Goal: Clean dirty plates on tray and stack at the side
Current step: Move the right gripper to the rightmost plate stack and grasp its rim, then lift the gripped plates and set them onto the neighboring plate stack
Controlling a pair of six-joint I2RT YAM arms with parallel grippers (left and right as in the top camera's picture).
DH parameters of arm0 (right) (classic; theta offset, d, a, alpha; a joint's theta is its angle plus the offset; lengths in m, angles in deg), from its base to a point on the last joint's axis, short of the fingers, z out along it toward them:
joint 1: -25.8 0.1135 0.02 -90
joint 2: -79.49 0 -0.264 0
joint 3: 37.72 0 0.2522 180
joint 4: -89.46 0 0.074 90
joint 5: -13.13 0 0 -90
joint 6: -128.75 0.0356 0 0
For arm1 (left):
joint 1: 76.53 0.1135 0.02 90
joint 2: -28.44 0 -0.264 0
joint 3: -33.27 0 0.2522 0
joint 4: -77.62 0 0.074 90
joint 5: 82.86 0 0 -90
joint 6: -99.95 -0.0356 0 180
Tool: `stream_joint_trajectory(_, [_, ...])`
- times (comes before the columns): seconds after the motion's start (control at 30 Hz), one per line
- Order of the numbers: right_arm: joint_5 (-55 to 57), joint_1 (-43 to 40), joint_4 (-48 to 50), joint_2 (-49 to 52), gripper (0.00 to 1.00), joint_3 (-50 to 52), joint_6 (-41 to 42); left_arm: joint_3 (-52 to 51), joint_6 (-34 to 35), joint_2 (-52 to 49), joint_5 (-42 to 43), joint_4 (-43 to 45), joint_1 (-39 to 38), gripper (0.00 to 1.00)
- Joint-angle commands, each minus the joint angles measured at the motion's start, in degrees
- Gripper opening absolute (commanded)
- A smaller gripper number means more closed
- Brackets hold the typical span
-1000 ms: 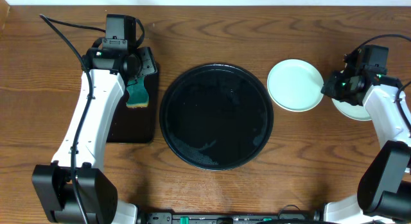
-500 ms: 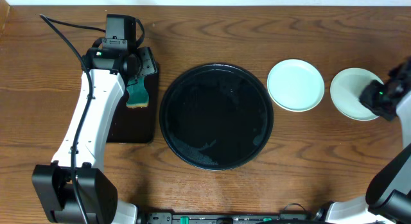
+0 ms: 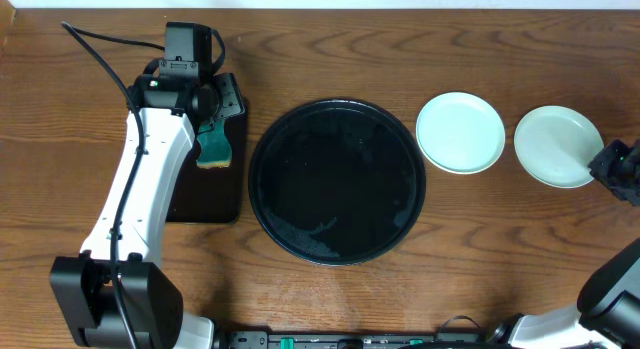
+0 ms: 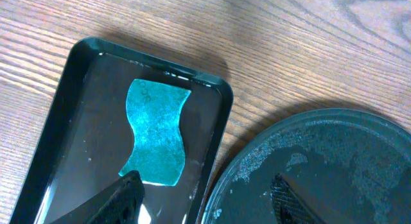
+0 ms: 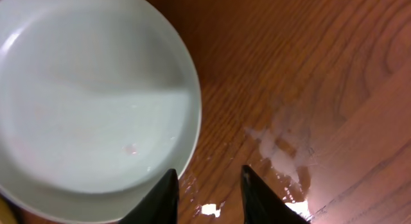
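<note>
With the tray bare, the inner plate, on the desk to its right and apart from the outer plate, is best pinched by its rim and centred on that plate, beside which the right jaws are parted, empty; the left jaws are spread.

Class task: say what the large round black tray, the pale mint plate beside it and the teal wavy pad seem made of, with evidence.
Large round black tray: probably plastic or lacquer, glossy; it mirrors light. Pale mint round plate: likely glazed ceramic or melamine; smooth, soft sheen. Teal wavy pad: looks like sponge; matte, mottled surface.
</note>
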Motion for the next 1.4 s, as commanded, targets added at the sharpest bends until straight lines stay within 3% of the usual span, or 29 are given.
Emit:
stream_joint_trajectory(0.0, [0.8,-0.3,0.0,3.0,0.32,-1.0,-0.9,-0.5,-1.0,-0.6,-0.1,0.0,0.0,0.65])
stream_joint_trajectory(0.5, [0.1,-0.3,0.3,9.3,0.40,-0.9,-0.8,-0.5,-1.0,-0.6,-0.1,0.0,0.0,0.65])
stream_joint_trajectory(0.73, [-4.2,-0.2,2.2,13.3,0.38,-0.9,-0.8,-0.5,-1.0,-0.6,-0.1,0.0,0.0,0.65])
stream_joint_trajectory(0.83, [-4.6,-0.2,2.1,13.6,0.31,-0.9,-0.8,-0.5,-1.0,-0.6,-0.1,0.0,0.0,0.65])
stream_joint_trajectory(0.9, [-4.7,-0.2,1.9,13.6,0.07,-0.9,-0.8,-0.5,-1.0,-0.6,-0.1,0.0,0.0,0.65])
stream_joint_trajectory(0.93, [-4.7,-0.2,1.5,13.6,0.01,-0.9,-0.8,-0.5,-1.0,-0.6,-0.1,0.0,0.0,0.65])
stream_joint_trajectory(1.13, [-5.1,-0.2,-1.7,10.7,0.01,-1.2,-0.6,-0.5,-1.0,-0.6,-0.1,0.0,0.0,0.65])
stream_joint_trajectory(1.37, [-10.5,-0.2,-4.6,-1.6,0.01,-2.3,-0.6,-0.5,-1.0,-0.6,-0.1,0.0,0.0,0.65])
